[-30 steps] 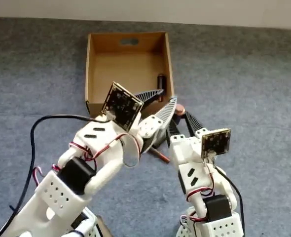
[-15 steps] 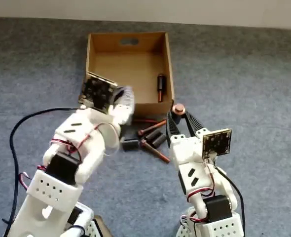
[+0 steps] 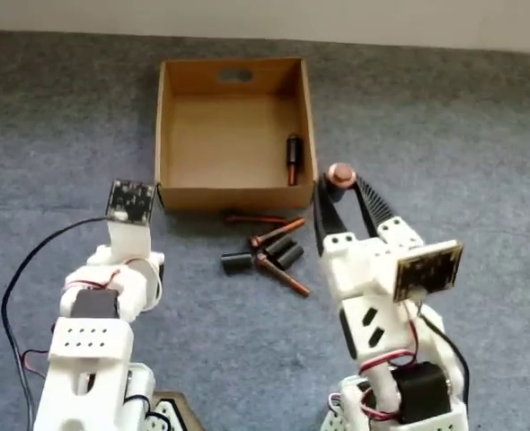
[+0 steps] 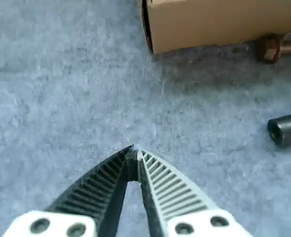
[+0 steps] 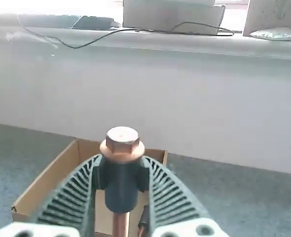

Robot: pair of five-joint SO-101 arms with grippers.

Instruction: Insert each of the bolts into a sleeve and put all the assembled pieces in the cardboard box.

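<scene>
The cardboard box [image 3: 234, 135] lies at the back of the carpet with one assembled piece [image 3: 293, 160] inside along its right wall. My right gripper [image 3: 339, 180] is shut on a black sleeve with a copper bolt [image 5: 122, 143] through it, held upright just off the box's front right corner. Loose copper bolts [image 3: 278, 232] and black sleeves [image 3: 236, 262] lie in a small heap in front of the box. My left gripper [image 4: 134, 152] is shut on nothing, low over bare carpet, off the box's front left corner [image 4: 153, 47]. A bolt head [image 4: 269, 48] and a sleeve [image 4: 286, 128] lie beyond it.
Grey carpet spreads wide on both sides of the box. A pale wall [image 5: 185, 98] rises behind the box. A black cable [image 3: 31, 260] loops beside the left arm.
The left arm has swung from over the box's front edge back to the left and drawn in toward its base. The right gripper has risen slightly with its piece.
</scene>
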